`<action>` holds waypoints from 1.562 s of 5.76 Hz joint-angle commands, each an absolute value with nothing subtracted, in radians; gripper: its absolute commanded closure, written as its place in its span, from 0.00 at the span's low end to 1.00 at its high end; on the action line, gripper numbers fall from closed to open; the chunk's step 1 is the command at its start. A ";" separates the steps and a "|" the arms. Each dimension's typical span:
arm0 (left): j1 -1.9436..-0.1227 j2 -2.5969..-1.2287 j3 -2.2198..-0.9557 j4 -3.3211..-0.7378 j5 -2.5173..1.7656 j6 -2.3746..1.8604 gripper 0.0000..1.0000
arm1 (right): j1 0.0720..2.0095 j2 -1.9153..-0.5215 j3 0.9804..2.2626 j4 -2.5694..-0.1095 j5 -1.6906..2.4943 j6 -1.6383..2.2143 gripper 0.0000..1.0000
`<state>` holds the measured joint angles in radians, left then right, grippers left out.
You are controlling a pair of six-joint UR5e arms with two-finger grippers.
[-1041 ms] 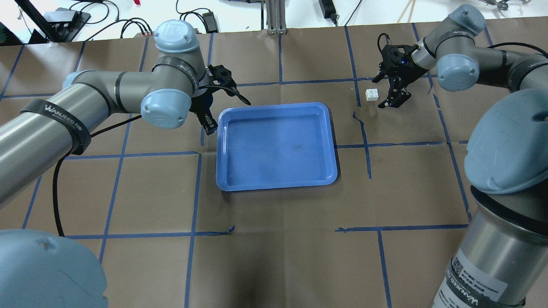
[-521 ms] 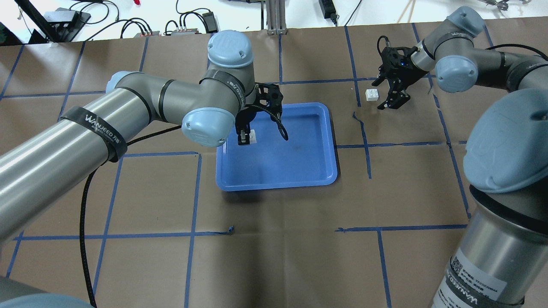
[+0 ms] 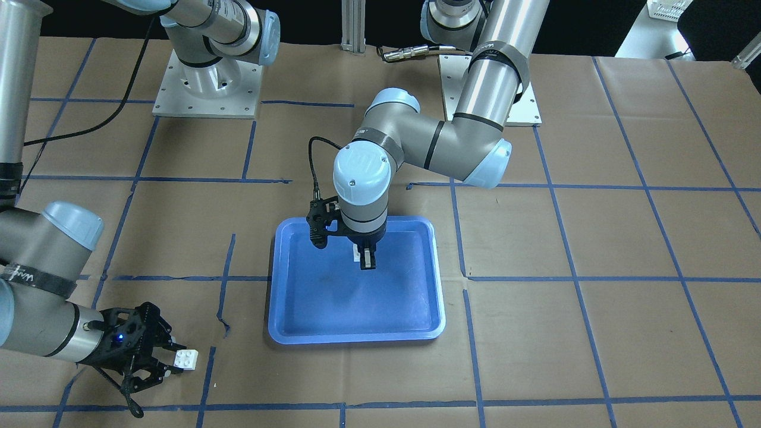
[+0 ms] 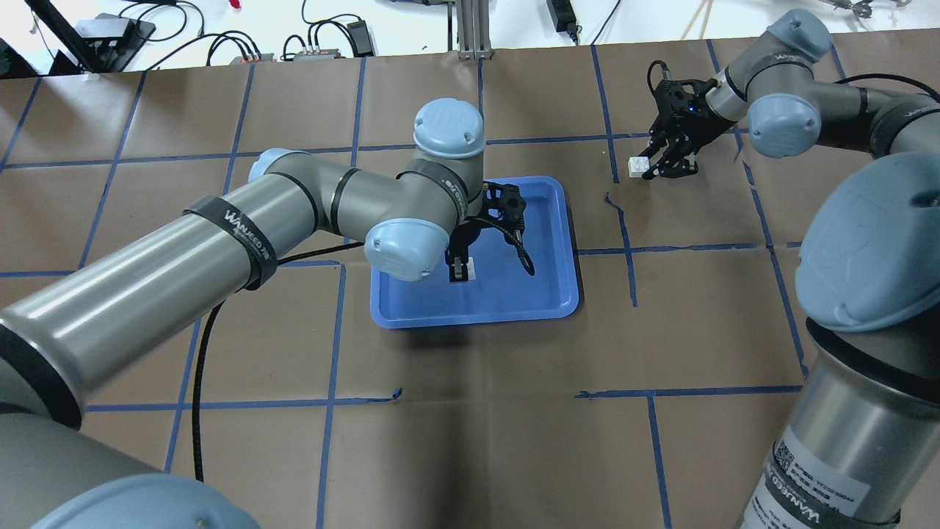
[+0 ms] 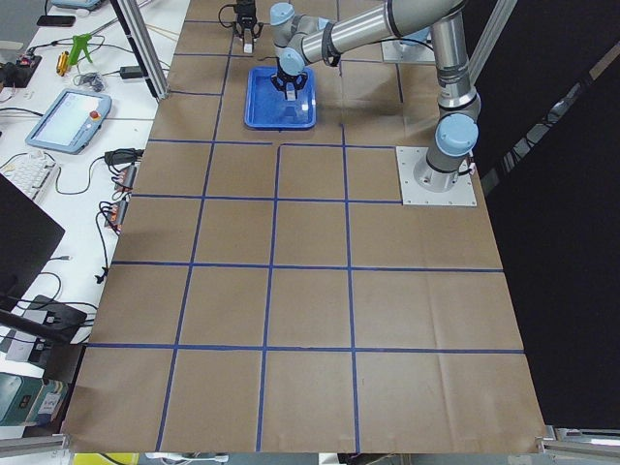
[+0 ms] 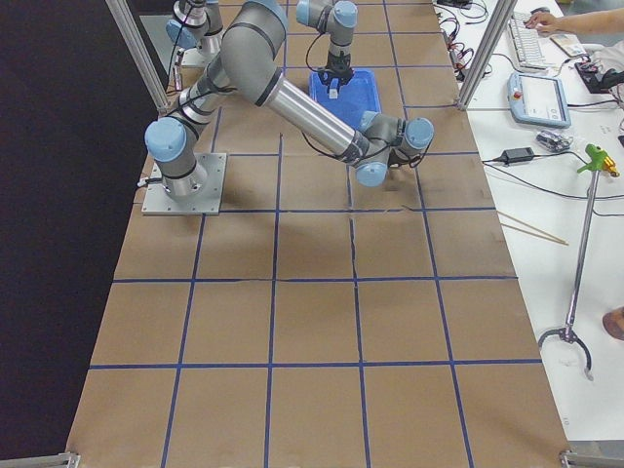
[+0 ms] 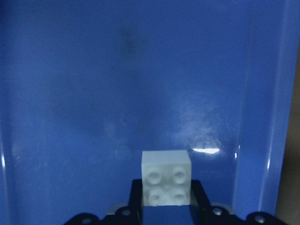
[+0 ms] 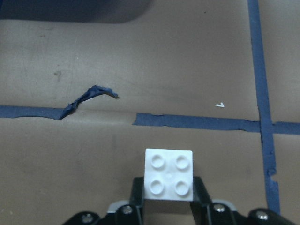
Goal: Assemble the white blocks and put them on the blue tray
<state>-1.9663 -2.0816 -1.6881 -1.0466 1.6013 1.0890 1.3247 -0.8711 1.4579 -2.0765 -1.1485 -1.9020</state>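
- Left end effector (image 4: 463, 270) grips one white block (image 7: 166, 178) over the middle of the blue tray (image 4: 558, 294).
- Right end effector (image 4: 648, 170) appears clamped on the second white block (image 8: 168, 174), far right on the bench (image 4: 477, 441), off the tray.
- Blocks not yet joined; assembly and placing are left.

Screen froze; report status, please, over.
Left gripper shut on small white square plastic brick, over large blue plastic tray. Right gripper shut on second white brick, off tray. No obstacle seen.
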 commanded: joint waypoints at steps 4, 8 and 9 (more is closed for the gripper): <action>-1.987 -2.100 -1.677 -0.997 1.612 1.018 0.63 | 1.324 -1.013 1.404 -1.840 -1.155 -1.904 0.75; -1.985 -2.106 -1.678 -0.996 1.658 1.023 0.63 | 1.325 -1.101 1.472 -1.836 -1.155 -1.899 0.76; -1.985 -2.106 -1.678 -0.994 1.658 1.023 0.40 | 1.325 -1.103 1.473 -1.839 -1.157 -1.899 0.77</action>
